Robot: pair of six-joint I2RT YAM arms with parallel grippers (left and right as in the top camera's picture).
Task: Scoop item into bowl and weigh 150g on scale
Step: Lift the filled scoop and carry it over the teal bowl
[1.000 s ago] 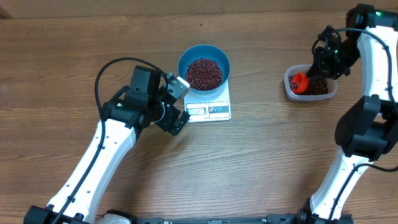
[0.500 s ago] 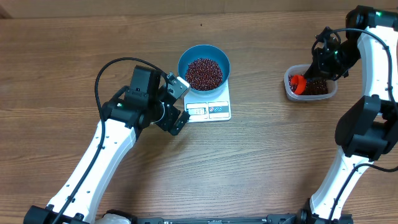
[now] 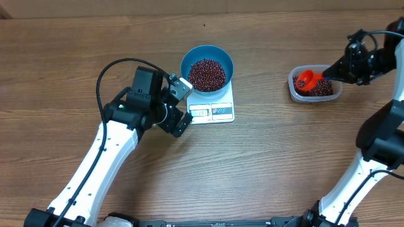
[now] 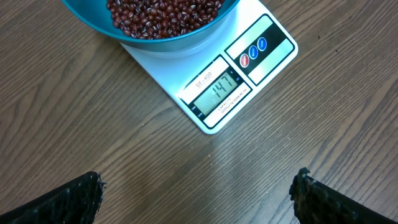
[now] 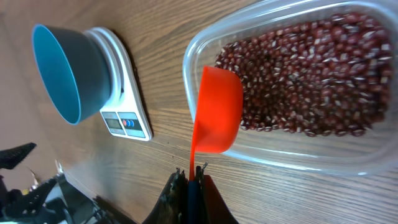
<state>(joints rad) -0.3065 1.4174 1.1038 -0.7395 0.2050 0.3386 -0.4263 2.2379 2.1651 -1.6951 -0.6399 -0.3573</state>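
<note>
The blue bowl (image 3: 207, 58), heaped with red-brown beans (image 3: 207, 74), stands on the white scale (image 3: 218, 112). In the left wrist view the scale (image 4: 261, 68) shows 147 under the bowl (image 4: 177, 42). My left gripper (image 3: 183, 107) (image 4: 196, 186) hangs open over bare wood just left of the scale's front. My right gripper (image 3: 329, 72) (image 5: 194, 177) is shut on the thin handle of an orange scoop (image 3: 307, 80) (image 5: 217, 109). The scoop's cup sits at the end of the clear tub (image 3: 315, 99) (image 5: 292, 155), against more beans (image 5: 305, 74). I cannot tell what is inside the cup.
The tub stands at the right, well apart from the scale (image 5: 121, 93) and bowl (image 5: 62, 68). Bare wood lies between them and along the front. The left arm's black cable (image 3: 104, 79) loops left of the scale.
My right arm has swung out to the right and now reaches the tub from that side. The scoop shifted a little right inside the tub. The left arm has not moved.
</note>
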